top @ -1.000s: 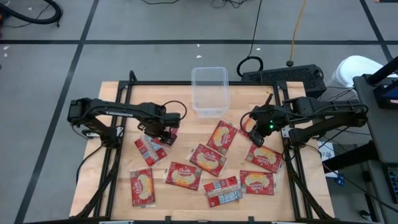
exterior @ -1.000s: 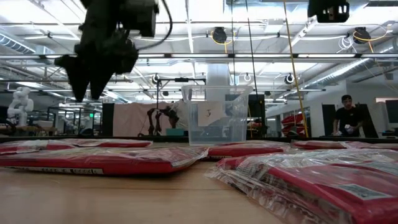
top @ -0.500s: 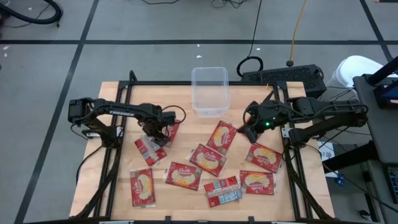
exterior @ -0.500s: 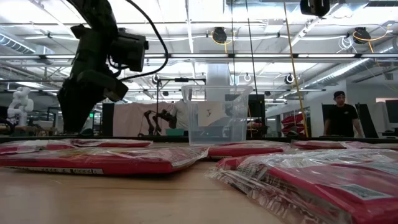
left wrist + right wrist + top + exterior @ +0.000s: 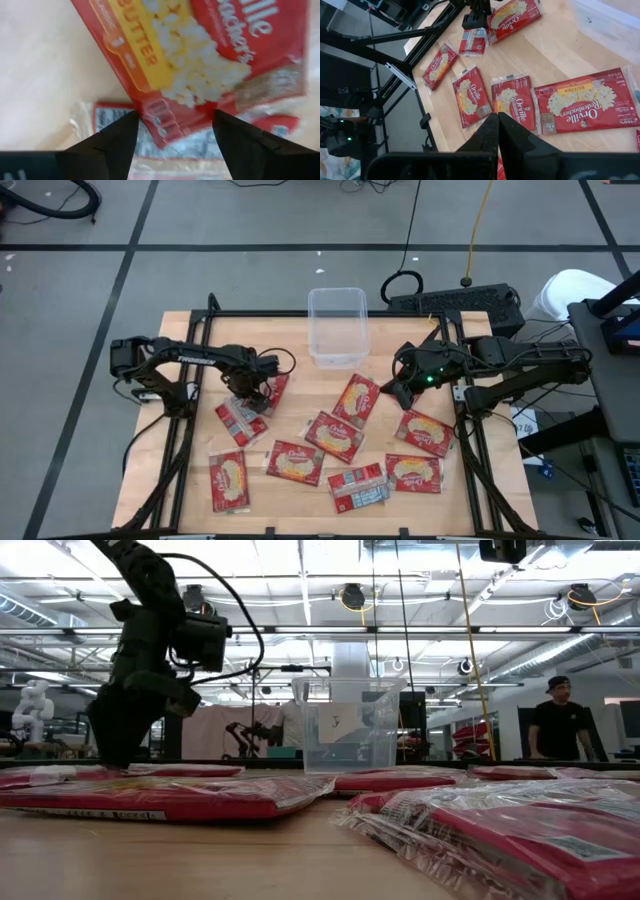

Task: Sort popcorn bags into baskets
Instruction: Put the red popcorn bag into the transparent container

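The left gripper [image 5: 252, 393] is lowered onto the left part of the wooden table [image 5: 180, 430], its fingers spread to either side of the near edge of a popcorn bag [image 5: 200, 65] lying face up (the word "BUTTER" can be read on it in the left wrist view), with nothing pinched between them. That bag overlaps a second packet [image 5: 240, 420] lying just below it in the high view. The right gripper [image 5: 398, 393] is held over the right part of the table, between a bag [image 5: 356, 399] near the table's middle and another [image 5: 426, 432] closer to the right edge; its fingers [image 5: 492, 132] are pressed together, and no bag can be seen between them. The clear basket [image 5: 337, 328] stands empty at the far middle of the table, well apart from both grippers. Further bags are scattered flat across the near half of the table, among them one [image 5: 228, 480] at the near left and one turned to its grey-white back [image 5: 358, 489]. In the low view a person [image 5: 560, 725] is seen standing in the room beyond the table.
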Robot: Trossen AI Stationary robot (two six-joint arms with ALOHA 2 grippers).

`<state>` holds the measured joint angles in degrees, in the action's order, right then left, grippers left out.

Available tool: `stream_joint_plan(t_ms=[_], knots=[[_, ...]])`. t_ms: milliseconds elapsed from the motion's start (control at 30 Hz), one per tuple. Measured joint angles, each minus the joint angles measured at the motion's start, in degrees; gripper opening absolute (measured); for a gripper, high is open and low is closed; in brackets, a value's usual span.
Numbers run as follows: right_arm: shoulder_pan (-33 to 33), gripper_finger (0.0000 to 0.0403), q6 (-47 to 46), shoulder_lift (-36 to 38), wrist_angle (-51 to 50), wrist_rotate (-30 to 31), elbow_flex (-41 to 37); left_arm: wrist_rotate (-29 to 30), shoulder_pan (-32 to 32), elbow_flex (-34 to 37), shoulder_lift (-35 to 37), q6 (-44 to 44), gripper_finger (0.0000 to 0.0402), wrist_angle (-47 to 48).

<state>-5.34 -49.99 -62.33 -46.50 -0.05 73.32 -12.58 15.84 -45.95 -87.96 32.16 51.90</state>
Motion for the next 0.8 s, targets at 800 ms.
stream_joint_plan(t_ms=[800], knots=[[0.0,0.0000,2.9,0.0,0.0,-0.1,0.0,-0.1,-0.4,4.7,-0.5,-6.2,0.0116,-10.0]])
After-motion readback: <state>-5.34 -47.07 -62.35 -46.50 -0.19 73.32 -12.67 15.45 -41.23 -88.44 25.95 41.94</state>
